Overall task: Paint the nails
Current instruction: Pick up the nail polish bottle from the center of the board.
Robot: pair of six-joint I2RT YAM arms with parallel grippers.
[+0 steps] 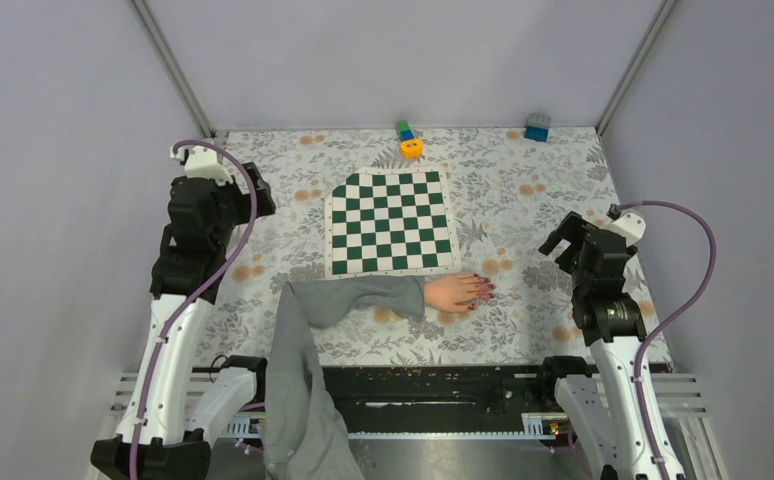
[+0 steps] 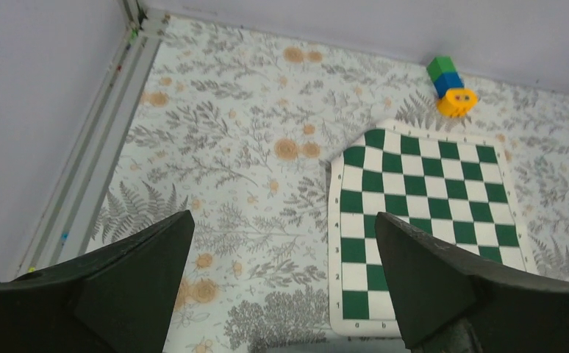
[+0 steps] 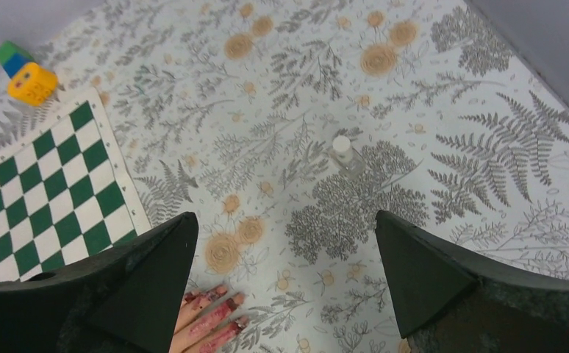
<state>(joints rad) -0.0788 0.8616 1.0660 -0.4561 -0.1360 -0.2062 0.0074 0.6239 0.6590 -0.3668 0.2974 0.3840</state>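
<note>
A pale pinkish hand [image 1: 455, 292] in a grey sleeve [image 1: 363, 298] lies flat on the floral tablecloth, just below the chessboard. Its dark red nails [image 1: 486, 290] point right. In the right wrist view the fingertips [image 3: 215, 312] show at the bottom left, smeared with red, beside my left finger. A small clear bottle with a white cap [image 3: 344, 153] stands on the cloth farther off. My right gripper [image 1: 563, 240] [image 3: 285, 235] is open and empty, right of the hand. My left gripper [image 1: 255, 195] [image 2: 285, 235] is open and empty, left of the chessboard.
A green and white chessboard mat [image 1: 391, 222] [image 2: 428, 213] [image 3: 39, 191] lies at the table's centre. A stacked green, blue and yellow toy [image 1: 408, 140] [image 2: 452, 87] [image 3: 26, 73] stands at the back edge. A blue block [image 1: 537, 127] stands at the back right. Grey walls enclose the table.
</note>
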